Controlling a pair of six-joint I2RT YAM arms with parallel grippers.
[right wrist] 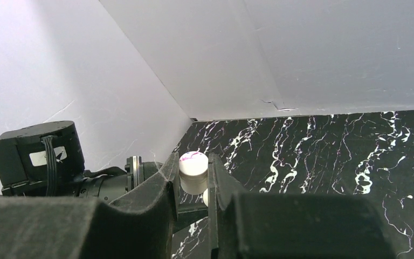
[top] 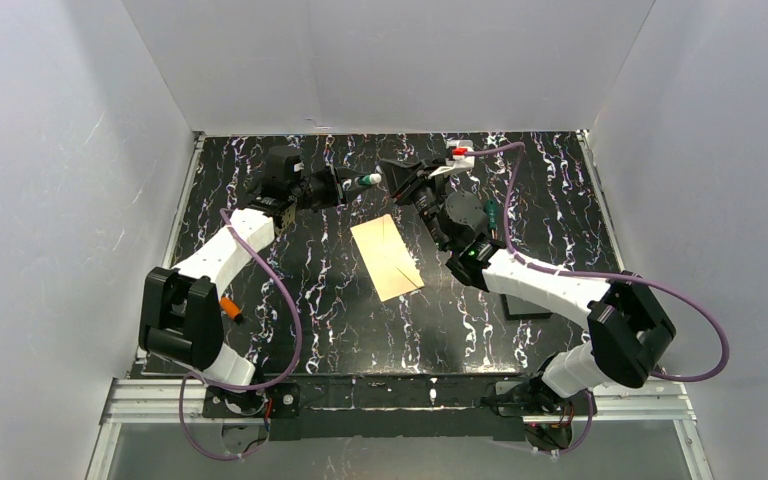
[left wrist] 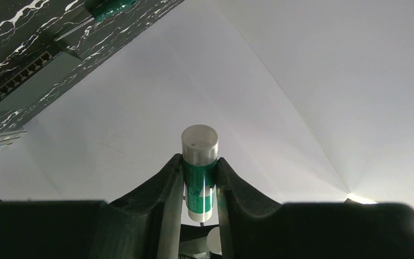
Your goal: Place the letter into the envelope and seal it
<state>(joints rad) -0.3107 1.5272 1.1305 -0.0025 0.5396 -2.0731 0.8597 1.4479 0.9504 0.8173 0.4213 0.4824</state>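
- As you look down from the top camera, the envelope [top: 388,257] lies flat mid-table, apart from both arms. Beyond it the left gripper [top: 355,182] and right gripper [top: 397,178] face each other closely, with a glue stick [top: 368,180] at the left one's tip.
- In your left wrist view, the left gripper [left wrist: 200,181] is clamped on the green glue stick [left wrist: 199,156], its open white end poking past the fingers.
- In your right wrist view, the right gripper [right wrist: 194,181] pinches a white cap [right wrist: 193,166], purple-smeared on top, above the marbled table [right wrist: 329,162].

The glue stick [left wrist: 200,186] has its lower end showing between the left gripper's fingers; the right gripper [right wrist: 193,165] leaves the base of the white cap [right wrist: 193,161] in view.
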